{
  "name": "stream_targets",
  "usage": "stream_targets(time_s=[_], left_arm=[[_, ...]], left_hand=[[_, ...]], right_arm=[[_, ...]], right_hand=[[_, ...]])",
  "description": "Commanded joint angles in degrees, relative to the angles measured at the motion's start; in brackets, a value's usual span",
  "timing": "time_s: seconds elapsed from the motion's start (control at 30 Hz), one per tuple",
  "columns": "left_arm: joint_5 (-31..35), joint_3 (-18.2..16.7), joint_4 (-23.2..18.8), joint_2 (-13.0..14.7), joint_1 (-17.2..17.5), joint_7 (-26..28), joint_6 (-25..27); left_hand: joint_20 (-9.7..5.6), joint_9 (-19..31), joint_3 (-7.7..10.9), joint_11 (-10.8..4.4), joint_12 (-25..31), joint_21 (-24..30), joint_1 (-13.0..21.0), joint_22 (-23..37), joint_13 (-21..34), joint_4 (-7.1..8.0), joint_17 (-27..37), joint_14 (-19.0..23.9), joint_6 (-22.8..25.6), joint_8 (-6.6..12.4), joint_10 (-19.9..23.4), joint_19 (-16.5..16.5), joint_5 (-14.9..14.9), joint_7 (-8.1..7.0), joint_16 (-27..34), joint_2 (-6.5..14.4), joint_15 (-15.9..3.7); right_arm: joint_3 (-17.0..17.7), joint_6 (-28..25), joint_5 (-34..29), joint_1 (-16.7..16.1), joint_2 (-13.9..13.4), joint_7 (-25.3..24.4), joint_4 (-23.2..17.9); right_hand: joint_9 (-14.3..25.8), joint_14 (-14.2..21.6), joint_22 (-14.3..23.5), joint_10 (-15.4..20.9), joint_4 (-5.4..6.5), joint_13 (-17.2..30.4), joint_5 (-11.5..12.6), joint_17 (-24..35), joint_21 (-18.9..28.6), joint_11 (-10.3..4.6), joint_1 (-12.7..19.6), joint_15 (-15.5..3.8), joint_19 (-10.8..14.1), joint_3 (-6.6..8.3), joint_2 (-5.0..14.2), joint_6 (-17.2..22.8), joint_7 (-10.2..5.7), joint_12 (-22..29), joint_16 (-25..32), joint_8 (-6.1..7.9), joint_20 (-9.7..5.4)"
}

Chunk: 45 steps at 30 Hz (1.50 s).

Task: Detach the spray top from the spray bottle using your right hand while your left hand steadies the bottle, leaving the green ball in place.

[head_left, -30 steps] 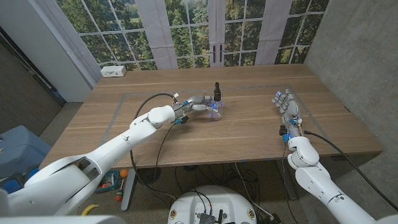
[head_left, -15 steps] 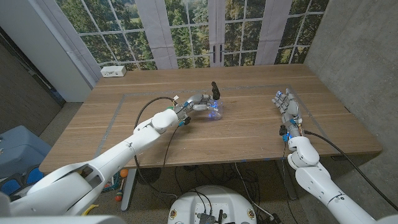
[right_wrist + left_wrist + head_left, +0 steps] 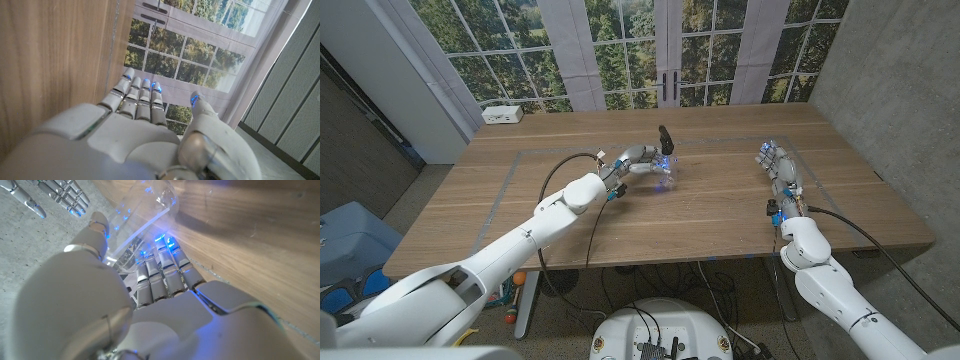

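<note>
The clear spray bottle (image 3: 661, 170) with its black spray top (image 3: 665, 137) stands near the middle of the table in the head view. My left hand (image 3: 638, 160) grips the bottle's body from its left side. The left wrist view shows the fingers (image 3: 161, 275) wrapped around the transparent bottle (image 3: 142, 215), lit blue. My right hand (image 3: 777, 168) stays far to the right of the bottle, fingers straight and apart, holding nothing. It appears from behind in the right wrist view (image 3: 150, 125), and its fingertips (image 3: 60, 192) also show in the left wrist view.
A white box (image 3: 503, 114) sits at the table's far left corner. The wooden table (image 3: 720, 215) runs wide between the bottle and my right hand. Windows stand behind the far edge.
My left hand has closed further around the bottle. The right hand has edged slightly forward and stays open.
</note>
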Motion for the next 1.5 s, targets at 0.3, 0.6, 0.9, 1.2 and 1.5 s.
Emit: stream_targets(time_s=[0.3, 0.6, 0.9, 1.2, 1.5], left_arm=[[10.91, 0.76, -2.53, 2.06, -3.28, 4.36, -1.93], [14.55, 1.2, -4.5, 2.85, -4.26, 4.51, 0.2], [19.36, 2.66, -7.79, 4.29, -5.97, 2.68, 4.25], [21.82, 3.12, -9.18, 4.77, -6.69, 2.52, 4.73], [23.52, 3.43, -10.95, 5.24, -7.04, 1.47, 6.24]], left_hand=[[-0.04, 2.45, 0.0, -9.55, 3.3, 0.36, 11.44, 0.07, 10.06, 0.5, 0.5, 2.4, 12.06, 6.17, 17.44, 0.44, 0.58, -3.98, 0.25, 10.05, -12.73], [-0.24, 2.77, -0.27, -9.71, 3.46, 0.43, 11.8, 0.07, 10.74, 0.54, 0.68, 2.31, 12.18, 6.43, 17.45, 0.41, 0.7, -4.2, 0.26, 9.87, -12.77], [-0.34, 3.05, -0.5, -9.85, 3.59, 0.48, 12.17, 0.08, 11.49, 0.62, 0.83, 2.2, 12.24, 6.64, 17.47, 0.26, 0.84, -4.36, 0.19, 9.82, -12.78], [-0.48, 3.09, -0.6, -9.91, 3.6, 0.52, 12.41, 0.08, 12.06, 0.71, 0.84, 1.85, 12.25, 6.68, 17.35, 0.12, 0.94, -4.3, -0.08, 9.82, -12.72], [-0.56, 3.11, -0.76, -9.98, 3.64, 0.56, 12.48, 0.08, 12.53, 0.82, 0.92, 1.91, 12.18, 6.67, 17.36, 0.05, 1.0, -4.5, -0.09, 9.84, -12.77]], right_arm=[[-0.04, -6.96, -9.19, -2.33, -3.41, -5.45, -9.18], [-0.59, -11.07, -13.3, -2.02, -4.89, -6.8, -12.46], [-1.53, -14.66, -16.71, -1.08, -6.13, -7.15, -14.73], [-2.43, -17.78, -19.54, -0.38, -6.98, -7.63, -16.59], [-3.61, -20.84, -22.39, 0.32, -8.04, -7.64, -18.41]], right_hand=[[0.23, -0.18, 0.19, 0.0, -0.73, 0.27, 0.16, 0.05, -0.38, -0.28, 0.77, 0.07, -0.4, -0.13, -0.7, -0.53, -0.5, 0.17, 0.29, 0.29, 0.98], [0.25, -0.41, 0.22, -0.08, -0.76, 0.33, 0.06, 0.08, -0.49, -0.25, 0.51, 0.01, -0.44, -0.35, -0.83, -0.63, -0.39, 0.14, 0.24, 0.25, 1.13], [0.26, -0.72, 0.25, -0.33, -0.75, 0.41, -0.09, 0.13, -0.71, -0.37, 0.06, -0.09, -0.62, -0.69, -0.96, -0.84, -0.61, 0.06, 0.18, 0.17, 1.3], [0.28, -0.83, 0.26, -0.41, -0.79, 0.46, -0.16, 0.16, -0.87, -0.53, -0.17, -0.28, -0.71, -0.88, -1.02, -0.87, -0.64, 0.04, 0.18, 0.18, 1.35], [0.28, -1.16, 0.26, -0.52, -0.91, 0.5, -0.2, 0.16, -1.0, -0.82, -0.29, -0.51, -0.75, -1.02, -1.12, -0.85, -0.81, 0.0, 0.08, 0.21, 1.38]])
